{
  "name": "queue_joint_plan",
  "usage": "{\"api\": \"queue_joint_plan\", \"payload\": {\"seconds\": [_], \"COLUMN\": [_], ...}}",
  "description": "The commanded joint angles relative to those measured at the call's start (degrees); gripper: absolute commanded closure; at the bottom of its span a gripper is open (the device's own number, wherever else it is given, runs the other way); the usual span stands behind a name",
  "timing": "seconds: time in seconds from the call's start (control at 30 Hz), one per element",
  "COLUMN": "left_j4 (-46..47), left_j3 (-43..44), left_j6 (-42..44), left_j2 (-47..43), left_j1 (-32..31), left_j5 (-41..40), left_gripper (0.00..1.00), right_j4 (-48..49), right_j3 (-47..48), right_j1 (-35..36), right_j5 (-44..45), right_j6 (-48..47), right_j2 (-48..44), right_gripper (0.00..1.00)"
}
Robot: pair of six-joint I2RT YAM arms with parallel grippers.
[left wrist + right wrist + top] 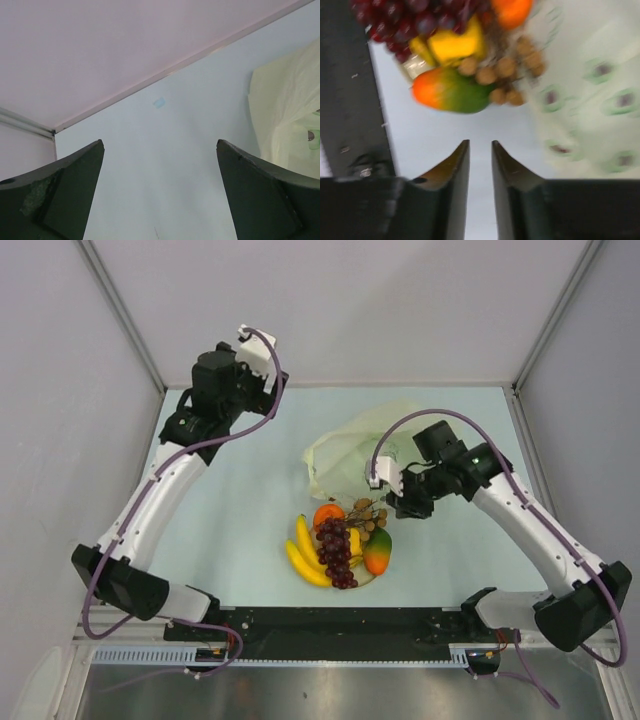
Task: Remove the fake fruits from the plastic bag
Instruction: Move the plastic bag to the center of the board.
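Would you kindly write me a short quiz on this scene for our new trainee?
1. True or false: the left tool is open and holds nothing.
2. In the right wrist view, which fruit lies nearest the right tool? A mango, B orange, C banana.
3. Do the grapes lie inside the bag or outside it?
Key: 1 true. 2 A, the mango. 3 outside.
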Motion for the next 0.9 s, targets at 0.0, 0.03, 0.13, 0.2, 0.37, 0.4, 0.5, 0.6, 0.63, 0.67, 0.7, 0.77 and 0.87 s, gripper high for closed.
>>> {"api": "queue_joint_plan", "payload": {"seconds": [0.0, 0.03, 0.13, 0.2, 0.37, 0.4, 0.5, 0.6, 0.63, 0.67, 0.7, 0.77, 0.87], "left_j4": [0.1, -0.2, -0.5, 0.0, 5.7, 5.9, 5.5, 4.8, 5.3, 5.9, 7.3, 8.5, 9.2], "left_j3": [-3.0, -3.4, -4.5, -6.4, -14.3, -15.8, -16.5, -15.9, -16.2, -16.6, -17.7, -18.5, -19.0], "left_j6": [-0.2, 0.2, 0.9, 3.2, 5.2, 6.5, 6.9, 5.2, 4.8, 3.8, 3.4, 1.6, -1.2], "left_j2": [-3.3, -3.1, -3.0, -3.0, -5.7, -5.8, -4.9, -3.6, -3.5, -3.2, -3.0, -2.2, -1.0], "left_j1": [1.8, 2.0, 2.7, 3.2, 4.9, 5.0, 5.3, 5.5, 5.6, 5.6, 5.6, 5.7, 5.6], "left_j5": [1.5, 1.9, 2.9, 4.9, 8.3, 8.7, 8.7, 9.5, 9.8, 9.7, 9.7, 9.3, 9.5], "left_gripper": [0.00, 0.00, 0.01, 0.00, 0.00, 0.00, 0.00, 0.00, 0.00, 0.00, 0.00, 0.00, 0.00], "right_j4": [-9.7, -7.8, 1.8, 12.3, 30.2, 35.0, 41.8, 44.0, 44.6, 45.6, 46.0, 46.5, 46.7], "right_j3": [-8.5, -10.3, -11.9, -11.4, -5.6, -4.4, 0.6, 5.7, 6.4, 7.2, 7.3, 7.3, 7.0], "right_j1": [-3.6, -5.4, -11.0, -12.7, -14.4, -14.3, -15.3, -16.3, -16.8, -17.5, -18.6, -19.6, -21.3], "right_j5": [-3.5, -2.3, -0.7, 2.0, 4.3, 5.0, 5.5, 6.0, 5.7, 4.6, 4.2, 4.5, 4.5], "right_j6": [-5.8, -5.3, -2.6, -0.9, 2.0, 2.7, 5.7, 11.7, 13.6, 15.5, 18.7, 21.5, 26.5], "right_j2": [4.4, 6.2, 14.3, 18.1, 28.0, 29.1, 33.7, 36.7, 37.0, 37.1, 37.2, 37.2, 37.7], "right_gripper": [0.81, 0.93, 0.99, 1.00, 1.00, 1.00, 1.00, 1.00, 1.00, 0.99, 0.98, 0.96, 0.93]}}
